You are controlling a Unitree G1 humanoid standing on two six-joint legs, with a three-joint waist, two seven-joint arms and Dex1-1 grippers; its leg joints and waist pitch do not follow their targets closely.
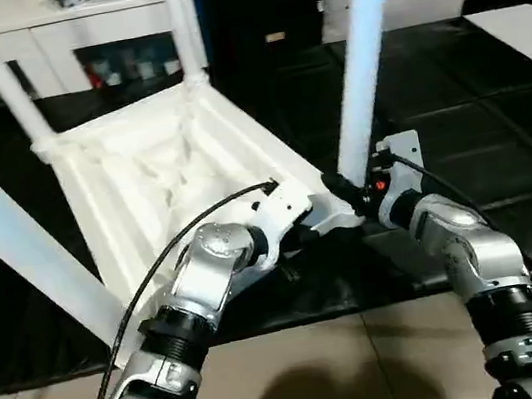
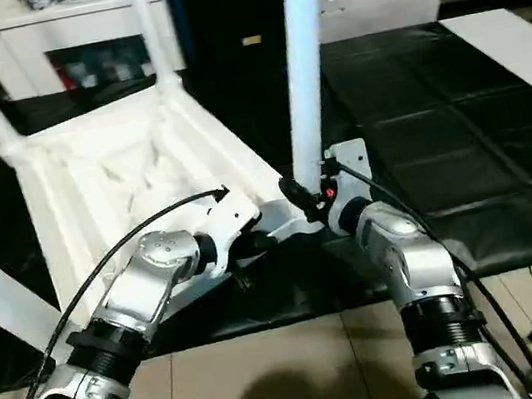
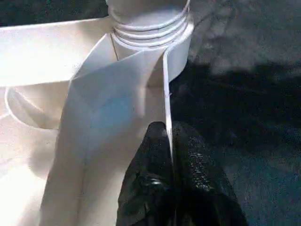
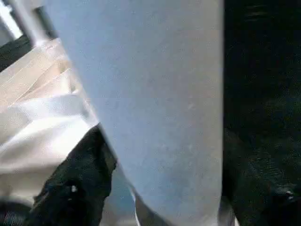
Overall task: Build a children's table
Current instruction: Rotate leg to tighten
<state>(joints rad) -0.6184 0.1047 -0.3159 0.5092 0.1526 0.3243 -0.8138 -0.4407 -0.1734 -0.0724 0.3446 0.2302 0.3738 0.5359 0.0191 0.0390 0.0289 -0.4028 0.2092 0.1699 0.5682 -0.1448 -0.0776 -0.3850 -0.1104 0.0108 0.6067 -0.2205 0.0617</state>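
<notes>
We are seating the last long tapered white tube leg (image 1: 358, 63) between our right gripper's (image 4: 160, 188) spread jaws. Our left gripper (image 3: 170, 155) is clenching the thin rim of the white ribbed plastic tabletop (image 1: 155, 166); next we probably need a firm push down.

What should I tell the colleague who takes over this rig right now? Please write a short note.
Left gripper: fingers shut on the thin rim of the table top, beside the near right corner socket.
Right gripper: fingers around the base of the near right leg; I cannot tell whether they still grip it.
Things: the top lies upside down on the black-covered work table, its ribbed underside up.
Done: four legs stand in the corner sockets.
Left: check that the near right leg is fully seated, let go, turn the table onto its legs.
</notes>
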